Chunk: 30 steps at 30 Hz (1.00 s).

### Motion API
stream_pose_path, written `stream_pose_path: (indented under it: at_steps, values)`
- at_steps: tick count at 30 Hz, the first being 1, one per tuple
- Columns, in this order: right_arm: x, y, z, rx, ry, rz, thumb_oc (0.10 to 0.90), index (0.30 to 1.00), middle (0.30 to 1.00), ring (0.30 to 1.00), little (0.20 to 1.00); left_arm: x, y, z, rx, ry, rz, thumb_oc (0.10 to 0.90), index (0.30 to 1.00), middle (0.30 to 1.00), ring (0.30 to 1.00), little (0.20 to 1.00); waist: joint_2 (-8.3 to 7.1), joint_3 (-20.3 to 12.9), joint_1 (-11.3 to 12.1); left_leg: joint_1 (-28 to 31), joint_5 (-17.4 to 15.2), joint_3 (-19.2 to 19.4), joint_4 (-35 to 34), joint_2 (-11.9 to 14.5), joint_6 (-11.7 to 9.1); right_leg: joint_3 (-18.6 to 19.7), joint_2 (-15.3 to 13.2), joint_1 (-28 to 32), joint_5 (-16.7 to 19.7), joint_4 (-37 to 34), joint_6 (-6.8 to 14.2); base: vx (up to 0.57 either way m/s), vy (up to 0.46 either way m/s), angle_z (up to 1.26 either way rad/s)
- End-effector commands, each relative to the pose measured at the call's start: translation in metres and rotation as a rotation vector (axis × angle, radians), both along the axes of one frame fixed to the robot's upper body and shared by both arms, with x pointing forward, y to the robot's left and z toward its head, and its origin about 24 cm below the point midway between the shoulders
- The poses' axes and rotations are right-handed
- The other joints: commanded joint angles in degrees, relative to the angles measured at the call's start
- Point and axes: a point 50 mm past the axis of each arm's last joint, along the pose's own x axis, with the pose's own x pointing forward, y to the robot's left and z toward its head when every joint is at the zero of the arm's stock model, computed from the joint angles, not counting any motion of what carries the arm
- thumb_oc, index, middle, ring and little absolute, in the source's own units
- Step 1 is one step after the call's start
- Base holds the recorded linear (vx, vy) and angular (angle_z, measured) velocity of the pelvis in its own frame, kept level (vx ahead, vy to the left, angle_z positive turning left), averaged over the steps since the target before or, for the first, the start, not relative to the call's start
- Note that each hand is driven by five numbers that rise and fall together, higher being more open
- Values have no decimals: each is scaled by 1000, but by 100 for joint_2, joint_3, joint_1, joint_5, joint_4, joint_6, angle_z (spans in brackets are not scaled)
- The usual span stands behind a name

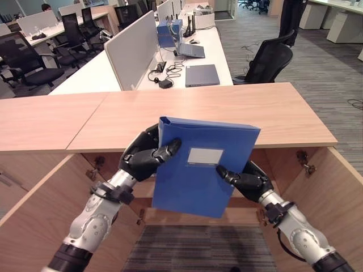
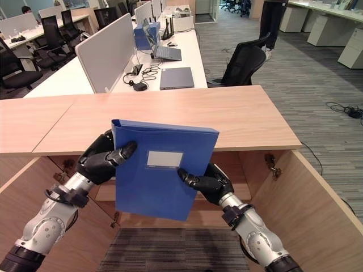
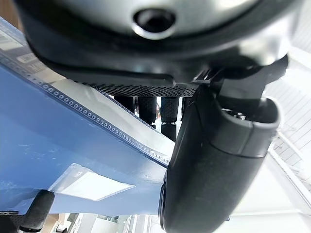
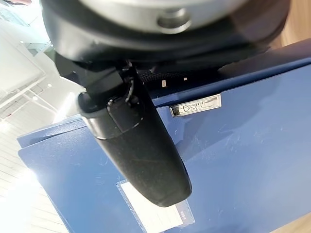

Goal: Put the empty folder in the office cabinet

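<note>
Office desks stretch behind an open wooden cabinet (image 1: 317, 187). Both hands hold the blue folder (image 1: 198, 170) upright before its top's front edge: left hand (image 1: 148, 156) clamps the upper spine corner, right hand (image 1: 245, 180) pinches the opposite edge lower. Shelf space lies straight ahead, below.

White desks (image 1: 102, 71), grey laptop (image 1: 202, 75), black office chair (image 1: 269, 59), grey divider (image 1: 131, 50)

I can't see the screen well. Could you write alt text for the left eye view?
Both robot hands hold a blue folder upright above an open wooden cabinet, the left hand gripping its upper edge and the right hand its lower side. Beyond the cabinet top lie office desks and black chairs.
</note>
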Motion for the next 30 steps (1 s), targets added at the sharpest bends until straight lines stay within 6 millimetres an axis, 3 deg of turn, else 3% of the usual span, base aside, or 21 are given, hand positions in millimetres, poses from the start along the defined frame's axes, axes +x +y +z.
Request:
stream_pose_path:
  at_steps: [1,2,3,4,8,9,12,14,18,19,20,23,24,26,27,29,30]
  values:
    - [-15,98,123,343,-586,556,400,300,300,300,300,-2,-60,40,-151,-198,-296,400,300,300,300,300,-260,-130,-140,205,-163,-281,-12,87,-320,294,-184,405,-797,145,521,0,0,0]
    - [-14,96,120,318,-578,555,400,300,300,300,300,-2,-58,39,-135,-201,-285,400,300,300,300,300,-263,-132,-138,203,-161,-281,-12,87,-322,296,-184,407,-793,142,523,0,0,0]
    - [-14,95,120,318,-578,555,400,300,300,300,300,-2,-58,39,-135,-201,-285,444,366,366,366,366,-261,-134,-138,203,-161,-281,-12,87,-322,296,-184,407,-792,142,523,0,0,0]
    - [-12,82,107,140,-545,553,400,300,300,300,300,-3,-47,34,-40,-203,-227,800,900,900,900,900,-282,-138,-122,188,-159,-289,-12,83,-330,288,-184,416,-788,128,526,0,0,0]
    - [-6,63,93,15,-491,484,400,300,300,300,300,-3,-35,26,78,-208,-141,800,900,900,900,900,-308,-136,-107,156,-141,-302,-12,81,-341,279,-187,408,-767,109,532,0,0,0]
    - [-4,37,82,-155,-474,400,400,300,300,300,300,-6,-21,14,218,-213,-21,800,900,900,900,900,-341,-135,-75,108,-133,-322,-12,95,-347,270,-196,395,-769,94,537,0,0,0]
    - [-3,21,78,-271,-474,346,400,300,300,300,300,-9,-12,5,331,-212,23,800,900,900,900,900,-355,-139,-62,89,-141,-319,-12,97,-351,251,-205,386,-764,81,548,9,-19,3]
    - [-5,2,65,-374,-427,296,400,300,300,300,300,-17,2,-20,417,-133,53,800,900,900,900,900,-366,-117,-49,69,-149,-307,-12,99,-354,236,-214,369,-754,67,564,0,0,0]
    - [-12,-21,35,-463,-296,240,400,300,300,300,300,-30,22,-49,612,-55,53,800,900,900,900,900,-357,-85,-24,21,-144,-310,-12,101,-365,210,-223,340,-742,66,585,10,-8,5]
    - [-12,-21,34,-463,-295,240,400,300,300,300,300,-30,21,-50,613,-55,52,800,900,900,900,900,-359,-93,-21,18,-144,-311,-12,100,-365,209,-224,338,-742,65,585,6,-6,3]
    - [-17,-31,20,-481,-225,217,400,300,300,300,300,-39,30,-65,715,-7,51,800,900,900,900,900,-342,-66,-13,7,-140,-318,-12,97,-369,193,-223,326,-743,73,590,5,-4,4]
    - [-23,-40,6,-473,-157,181,400,300,300,300,300,-50,38,-83,817,59,16,800,900,900,900,900,-328,-59,-5,-20,-136,-332,-12,95,-373,179,-222,317,-749,80,591,4,-11,8]
    - [-29,-46,-7,-485,-101,162,400,300,300,300,300,-65,46,-109,853,180,13,800,900,900,900,900,-326,-46,11,-42,-126,-347,-12,95,-375,153,-223,307,-754,88,592,11,-18,6]
    - [-32,-48,-13,-483,-78,141,400,300,300,300,300,-69,48,-119,873,220,19,800,900,900,900,900,-314,-41,12,-56,-125,-362,-12,92,-376,144,-219,309,-761,90,589,0,0,0]
    - [-36,-49,-26,-443,-21,102,400,300,300,300,300,-81,52,-141,888,331,34,800,900,900,900,900,-303,-21,22,-77,-115,-373,-12,90,-375,125,-213,302,-767,98,576,0,0,0]
    - [-38,-48,-35,-400,16,53,400,300,300,300,300,-91,55,-159,906,415,57,800,900,900,900,900,-287,-6,26,-97,-110,-389,-12,92,-372,122,-205,291,-778,103,567,3,-3,2]
    - [-38,-48,-35,-400,16,53,400,300,300,300,300,-91,54,-159,907,415,58,800,900,900,900,900,-287,-6,26,-98,-110,-391,-12,92,-373,120,-205,290,-779,103,567,9,-5,3]
